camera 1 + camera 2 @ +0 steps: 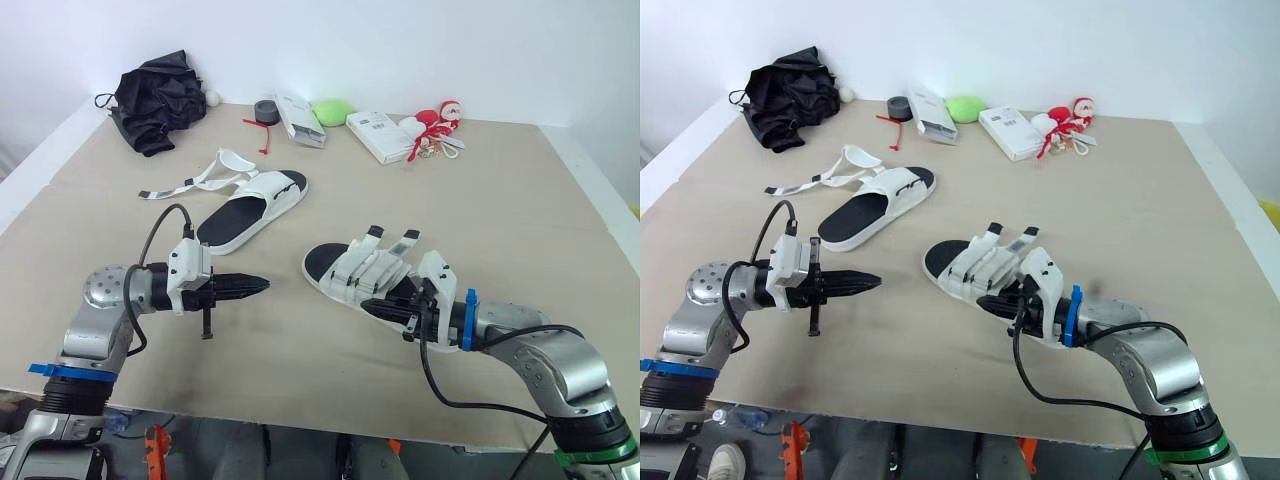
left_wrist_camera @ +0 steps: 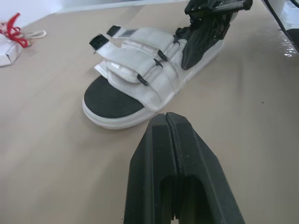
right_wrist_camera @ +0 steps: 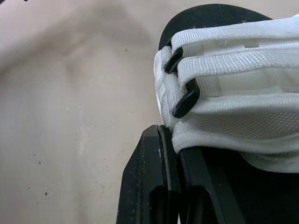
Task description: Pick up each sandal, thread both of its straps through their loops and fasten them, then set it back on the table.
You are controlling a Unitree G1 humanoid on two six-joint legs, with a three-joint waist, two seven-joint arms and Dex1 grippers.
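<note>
Two white sandals with black footbeds lie on the tan table [image 1: 520, 210]. The near sandal [image 1: 365, 268] has its straps folded over the footbed, two black-tipped ends sticking up. My right gripper [image 1: 377, 307] is shut, its tips holding the strap webbing [image 3: 224, 93] on that sandal's near side. To the sandal's left my left gripper [image 1: 262, 285] hovers shut and empty, pointing at the toe [image 2: 110, 100]. The far sandal [image 1: 252, 208] lies further back on the left, with loose straps [image 1: 205, 178] trailing behind it.
Along the table's back edge lie a black crumpled cloth [image 1: 155, 100], a grey tape roll [image 1: 266, 110], two white boxes [image 1: 300, 118] [image 1: 380, 135], a green object [image 1: 332, 111] and a red-and-white doll [image 1: 435, 125]. The front edge runs just below both arms.
</note>
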